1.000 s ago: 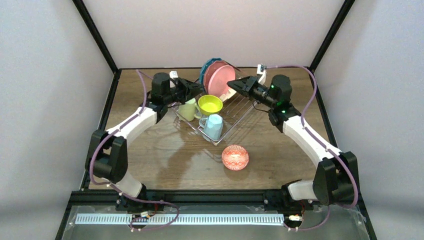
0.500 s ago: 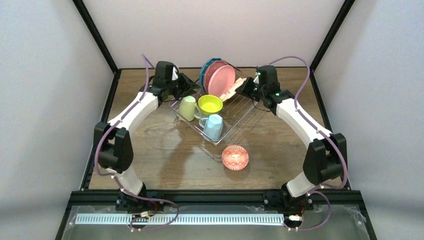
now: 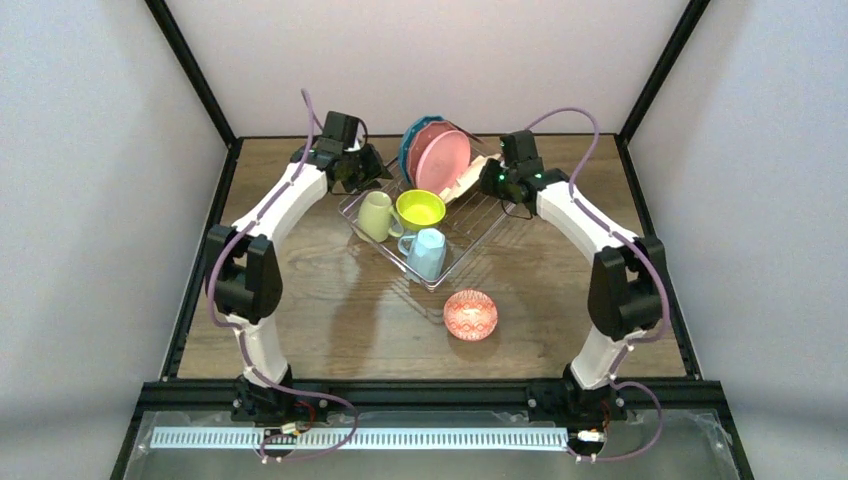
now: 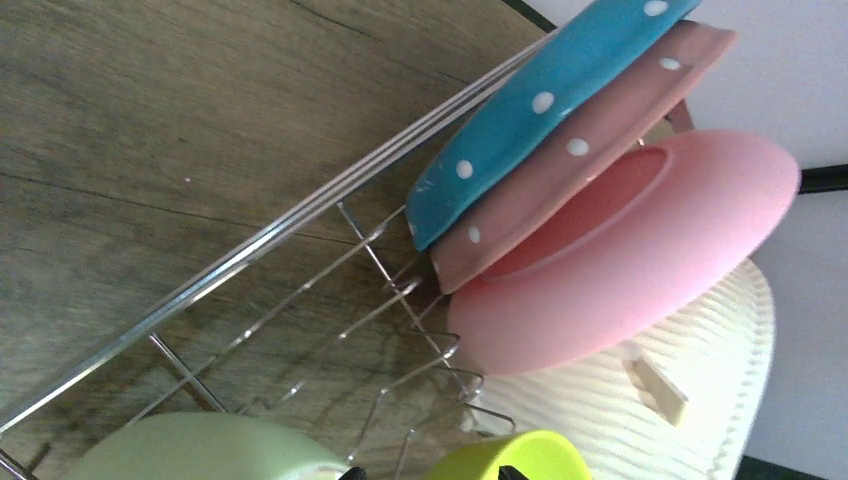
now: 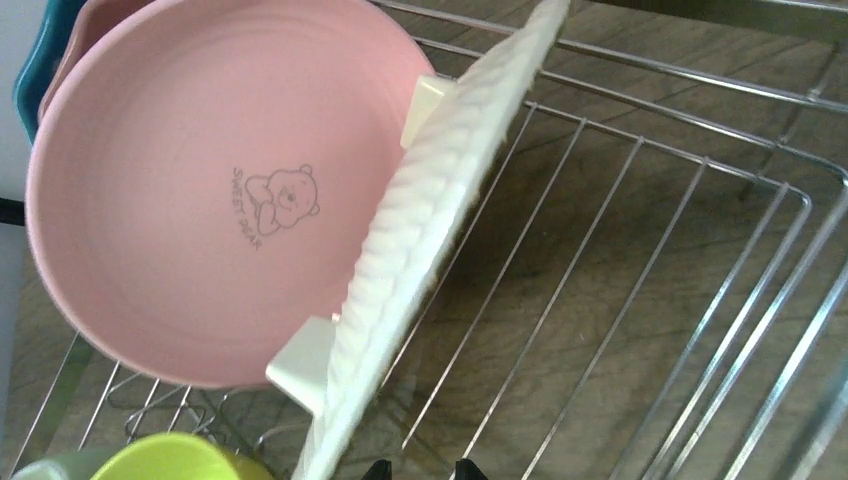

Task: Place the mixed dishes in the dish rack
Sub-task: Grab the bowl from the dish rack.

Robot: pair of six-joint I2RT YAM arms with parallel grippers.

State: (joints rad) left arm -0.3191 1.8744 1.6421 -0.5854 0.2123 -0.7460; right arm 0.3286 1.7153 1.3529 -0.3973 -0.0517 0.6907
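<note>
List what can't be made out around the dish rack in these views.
- Blue dotted plate: top view, mostly hidden behind the pink plates.
- Woven plate's lower edge: right wrist view, cut off by the bottom edge.
- Pale green mug: left wrist view, cut off at the bottom.
- Red-patterned bowl's pattern: top view, too small.
- Left gripper: left wrist view, only fingertips show.

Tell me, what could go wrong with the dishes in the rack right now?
1. The woven plate stands tilted, leaning away from the pink plate. It might slide down flat onto the dish rack.
2. The right gripper sits close by that plate's lower edge, so a small move could knock it over.
3. The left gripper is close to the green mug and the lime bowl and could bump them.
</note>
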